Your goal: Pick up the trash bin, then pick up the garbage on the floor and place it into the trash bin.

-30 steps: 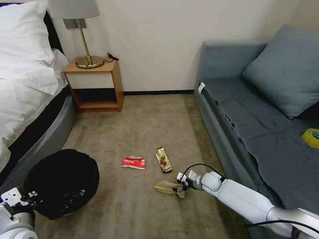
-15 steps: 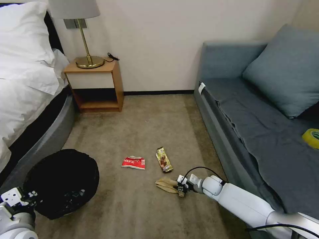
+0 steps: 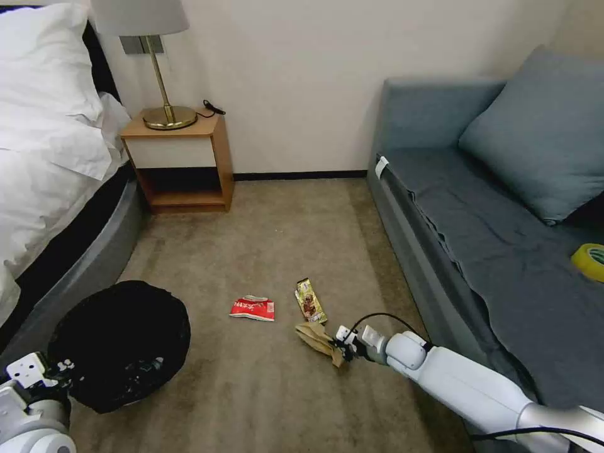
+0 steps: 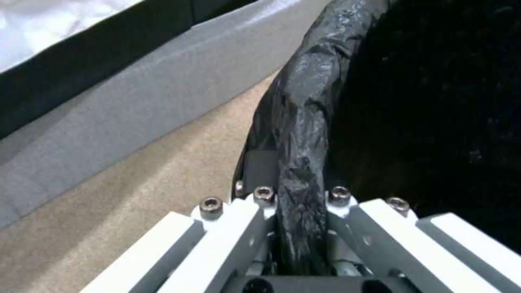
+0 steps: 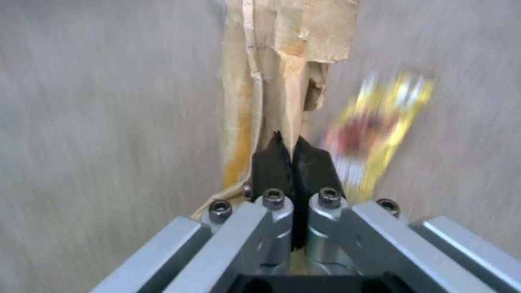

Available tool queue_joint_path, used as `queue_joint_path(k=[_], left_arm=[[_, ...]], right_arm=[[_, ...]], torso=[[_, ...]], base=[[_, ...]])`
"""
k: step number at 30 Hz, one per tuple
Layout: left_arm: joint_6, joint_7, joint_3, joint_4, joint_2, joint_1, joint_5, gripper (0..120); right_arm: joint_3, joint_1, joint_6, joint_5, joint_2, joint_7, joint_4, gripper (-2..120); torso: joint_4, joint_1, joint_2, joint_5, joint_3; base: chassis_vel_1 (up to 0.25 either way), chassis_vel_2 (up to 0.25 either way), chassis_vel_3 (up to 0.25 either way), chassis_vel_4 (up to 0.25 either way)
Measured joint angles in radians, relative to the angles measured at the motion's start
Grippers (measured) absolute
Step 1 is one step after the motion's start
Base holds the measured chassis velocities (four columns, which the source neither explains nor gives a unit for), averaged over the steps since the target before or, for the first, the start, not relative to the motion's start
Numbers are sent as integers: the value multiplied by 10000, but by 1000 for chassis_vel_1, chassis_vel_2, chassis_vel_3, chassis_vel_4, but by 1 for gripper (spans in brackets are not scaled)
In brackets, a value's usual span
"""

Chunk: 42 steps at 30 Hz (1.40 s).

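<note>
A white-sheeted bed (image 3: 44,157) closes off the left side and a grey-blue sofa (image 3: 491,207) the right, leaving a lane of tan carpet (image 3: 277,239) open between them all the way to the far wall, where a wooden nightstand (image 3: 179,163) carrying a brass lamp (image 3: 160,69) stands at the left. The carpet in the near middle is bare. At the near left, close against the bed's grey base, sits the trash bin (image 3: 119,343), its black liner bulging over the rim; the left gripper (image 3: 47,371) is clamped on the near edge, and in the left wrist view the bagged rim (image 4: 301,162) runs straight between the closed jaws. The right gripper (image 3: 343,352) reaches low from the near right in front of the sofa, jaws pinched tight on the near end of the tan paper bag (image 3: 319,340), which trails away from the fingertips (image 5: 282,162) toward the far left. Just beyond the bag lies the gold-brown snack wrapper (image 3: 310,301), and left of that the red wrapper (image 3: 253,308) with white lettering too small to read. A yellow tape roll (image 3: 589,259) rests on the sofa seat at the right.
</note>
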Motion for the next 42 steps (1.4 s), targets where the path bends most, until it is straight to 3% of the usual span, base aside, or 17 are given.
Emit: queue_joint_path(k=[1, 5, 7, 10, 14, 20, 24, 31, 42], left_arm=[[0, 0, 0, 0, 0, 0, 0, 2], [3, -2, 332, -23, -41, -3, 198, 2], [3, -2, 411, -38, -63, -3, 251, 2], [3, -2, 638, -91, -137, 6, 406, 2], [3, -14, 810, -180, -192, 29, 529, 2], [12, -43, 985, -409, -278, 63, 665, 2], [29, -46, 1059, -525, -334, 87, 722, 2], [31, -59, 1150, -626, -424, 138, 819, 2], [37, -61, 1190, -651, -436, 99, 834, 2]], right_arm=[[0, 0, 0, 0, 0, 0, 0, 0], [211, 370, -453, 1368, -82, 1049, 2519, 0], [165, 507, -591, 1744, -30, 1386, 3067, 0], [-294, 996, -1058, 3157, 488, 2705, 4582, 0], [-1020, 1412, -1364, 3983, 1232, 3628, 5219, 0], [-2402, 2061, -1453, 4380, 2730, 4674, 5066, 0], [-3029, 2291, -1470, 4406, 3307, 5031, 4628, 0], [-3663, 2330, -1541, 3981, 3678, 5390, 3976, 0], [-3586, 2264, -1458, 3723, 3454, 5429, 4168, 38]], torso=[[0, 0, 0, 0, 0], [0, 0, -1, 0, 0], [0, 0, 0, 0, 0], [2, -1, 1, 0, 0], [1, -1, 1, -1, 0], [4, -1, 2, -2, 0], [3, -1, 1, -1, 0], [2, -1, 1, 0, 0], [1, -1, 1, 1, 0]], base=[[0, 0, 0, 0], [0, 0, 0, 0], [0, 0, 0, 0], [0, 0, 0, 0], [0, 0, 0, 0], [0, 0, 0, 0], [0, 0, 0, 0], [0, 0, 0, 0], [0, 0, 0, 0]])
